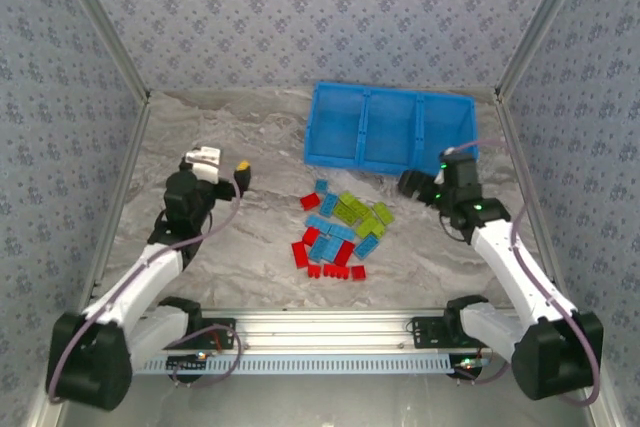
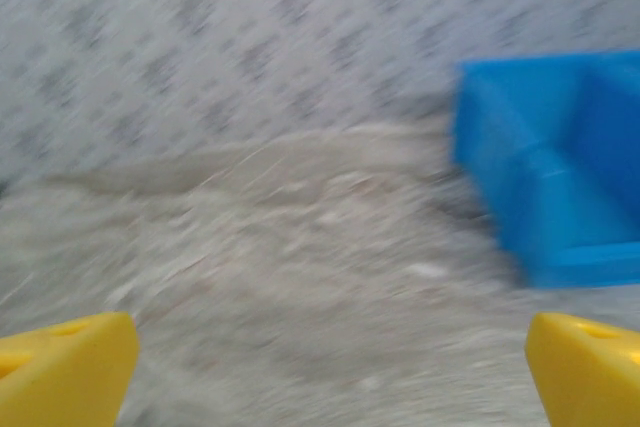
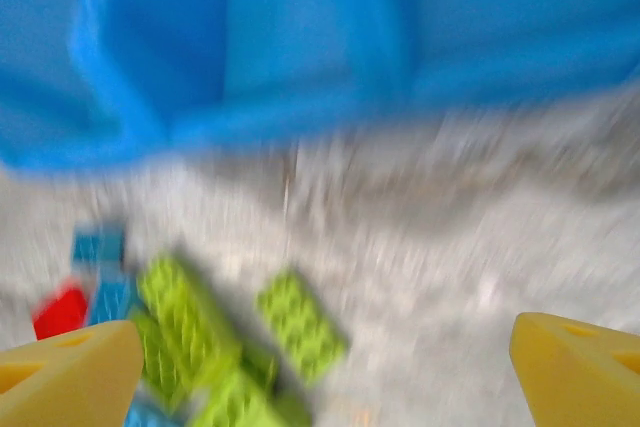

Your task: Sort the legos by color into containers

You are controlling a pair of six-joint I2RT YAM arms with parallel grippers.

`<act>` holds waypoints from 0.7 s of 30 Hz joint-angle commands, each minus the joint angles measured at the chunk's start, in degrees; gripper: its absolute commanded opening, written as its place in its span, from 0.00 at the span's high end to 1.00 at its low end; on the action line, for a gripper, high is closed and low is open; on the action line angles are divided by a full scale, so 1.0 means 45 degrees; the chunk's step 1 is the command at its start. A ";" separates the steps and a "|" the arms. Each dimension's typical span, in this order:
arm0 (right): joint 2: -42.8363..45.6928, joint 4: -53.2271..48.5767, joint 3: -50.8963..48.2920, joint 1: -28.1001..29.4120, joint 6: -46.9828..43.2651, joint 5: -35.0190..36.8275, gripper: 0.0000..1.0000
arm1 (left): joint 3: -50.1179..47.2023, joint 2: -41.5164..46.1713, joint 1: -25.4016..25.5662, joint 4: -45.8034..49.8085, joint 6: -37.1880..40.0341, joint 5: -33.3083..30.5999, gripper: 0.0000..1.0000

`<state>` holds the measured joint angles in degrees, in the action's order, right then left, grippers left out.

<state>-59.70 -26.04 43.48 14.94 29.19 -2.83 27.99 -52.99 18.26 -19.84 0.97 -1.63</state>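
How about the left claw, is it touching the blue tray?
Apart. The top view shows bare table between the left gripper and the blue tray.

I have the left arm point(image 1: 150, 269) reaching forward-right, elbow bent, jaws spread wide; the right arm point(image 1: 512, 265) reaches forward-left, its jaws spread wide too.

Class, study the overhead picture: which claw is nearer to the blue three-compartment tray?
Right. The right claw hangs just in front of the tray's near wall, toward its right end. The left claw sits well off to the tray's left, clearly apart.
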 commanded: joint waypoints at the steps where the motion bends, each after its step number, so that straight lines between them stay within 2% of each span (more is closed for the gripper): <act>1: -0.0485 -0.2384 0.0541 0.1860 0.0707 -0.0137 0.03 | 0.1449 0.1400 0.2164 0.3682 -0.0230 0.0158 0.01; 3: -0.0991 -0.2467 0.0587 0.2751 0.1285 0.0302 0.03 | 0.2492 0.1903 0.3748 0.5540 -0.0060 0.0197 0.01; 5: -0.1460 -0.1994 0.0401 0.3622 0.2074 0.0479 0.03 | 0.3873 0.2088 0.5202 0.8082 0.0926 0.0616 0.01; 8: -0.2306 -0.1391 0.0312 0.4464 0.2936 0.1251 0.03 | 0.5846 0.1817 0.6668 1.2127 0.2635 0.1517 0.01; 10: -0.3022 -0.1060 0.0264 0.4595 0.3295 0.1351 0.10 | 0.6380 0.1641 0.7214 1.4015 0.3635 0.2397 0.01; 12: -0.3656 -0.0722 0.0239 0.4595 0.3593 0.1346 0.18 | 0.6021 0.1695 0.7497 1.4508 0.4467 0.2947 0.01; 15: -0.4126 -0.0049 0.0035 0.4625 0.4056 0.1451 0.33 | 0.4802 0.1934 0.7595 1.3542 0.4803 0.2904 0.01; 21: -0.4093 0.0941 -0.0531 0.4549 0.4422 0.1607 0.45 | 0.4291 0.1781 0.7682 1.2432 0.4763 0.3019 0.01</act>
<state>-78.30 -24.53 42.13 35.51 46.81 2.81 46.94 -45.56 52.29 37.34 20.21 10.41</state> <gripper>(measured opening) 0.556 0.993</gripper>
